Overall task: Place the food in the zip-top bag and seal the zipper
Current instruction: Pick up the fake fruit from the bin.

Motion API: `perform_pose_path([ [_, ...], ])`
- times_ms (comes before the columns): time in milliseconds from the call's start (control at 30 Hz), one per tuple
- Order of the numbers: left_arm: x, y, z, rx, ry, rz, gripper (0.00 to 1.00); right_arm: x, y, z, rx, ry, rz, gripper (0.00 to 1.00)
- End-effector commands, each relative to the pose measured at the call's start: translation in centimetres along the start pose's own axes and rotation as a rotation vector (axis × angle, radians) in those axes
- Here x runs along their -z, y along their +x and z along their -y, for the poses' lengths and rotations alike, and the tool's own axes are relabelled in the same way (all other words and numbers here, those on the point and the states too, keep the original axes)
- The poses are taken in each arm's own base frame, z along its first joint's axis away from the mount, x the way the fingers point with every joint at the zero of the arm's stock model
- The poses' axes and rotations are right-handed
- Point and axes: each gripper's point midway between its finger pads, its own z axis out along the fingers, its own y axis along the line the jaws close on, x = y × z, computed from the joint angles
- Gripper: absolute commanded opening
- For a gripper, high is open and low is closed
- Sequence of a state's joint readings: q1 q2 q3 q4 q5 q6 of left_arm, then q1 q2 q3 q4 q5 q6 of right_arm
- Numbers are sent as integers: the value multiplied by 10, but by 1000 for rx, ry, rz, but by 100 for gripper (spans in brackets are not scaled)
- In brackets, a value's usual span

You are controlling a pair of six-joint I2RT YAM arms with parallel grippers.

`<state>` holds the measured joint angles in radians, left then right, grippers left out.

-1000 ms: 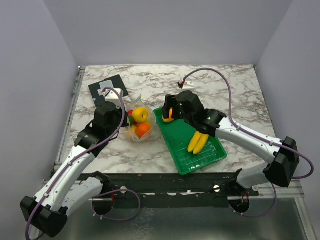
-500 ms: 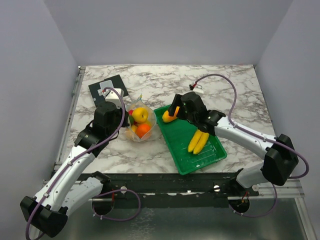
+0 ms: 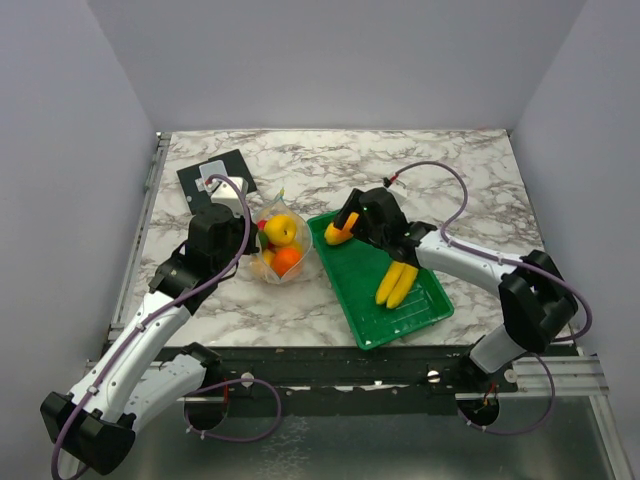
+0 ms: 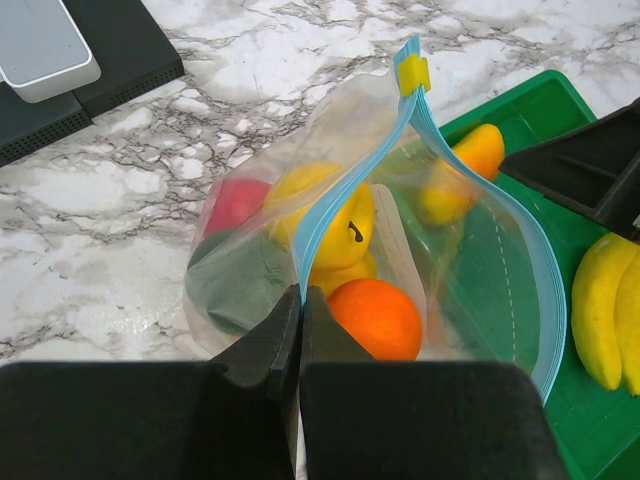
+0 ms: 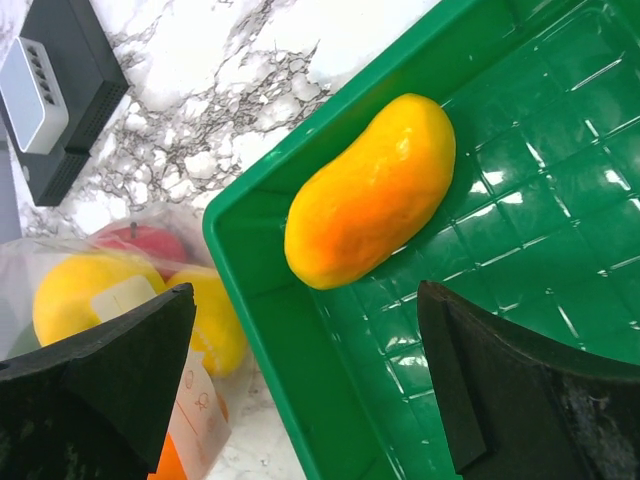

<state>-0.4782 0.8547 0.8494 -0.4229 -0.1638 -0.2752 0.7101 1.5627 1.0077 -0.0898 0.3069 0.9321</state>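
The zip-top bag [image 3: 278, 250] lies left of the green tray [image 3: 420, 320]. It holds a red apple [image 4: 235, 205], a yellow fruit [image 4: 335, 215] and a round orange [image 4: 375, 318]. My left gripper [image 4: 300, 300] is shut on the blue zipper [image 4: 315, 215] at the left side of the bag's open mouth. My right gripper [image 5: 310, 380] is open, hovering just above a yellow-orange piece [image 5: 370, 205] that lies in the tray's far left corner [image 3: 340, 233]. It touches nothing. The bananas [image 3: 397, 283] lie in the middle of the tray.
A black pad with a white box [image 3: 215, 180] lies at the back left, beyond the bag. The tray's raised rim [image 5: 235, 270] stands between the yellow-orange piece and the bag. A purple cable [image 3: 430, 170] loops over the table behind the right arm.
My right wrist has come down towards the yellow-orange piece, which now shows clear of its fingers in the tray corner. The left arm and the bag have not moved.
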Motion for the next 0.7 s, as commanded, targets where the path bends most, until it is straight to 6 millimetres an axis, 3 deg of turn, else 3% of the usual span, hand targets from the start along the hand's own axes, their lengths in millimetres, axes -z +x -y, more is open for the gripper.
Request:
perform_pose_path([
  [0,1,-1,4,-4,29,12,0,-14,5,0,-114,-14,-3,98],
  [667,3,-2,5,-3,32,21,0,-50,32,19,-349,30,-74,95],
])
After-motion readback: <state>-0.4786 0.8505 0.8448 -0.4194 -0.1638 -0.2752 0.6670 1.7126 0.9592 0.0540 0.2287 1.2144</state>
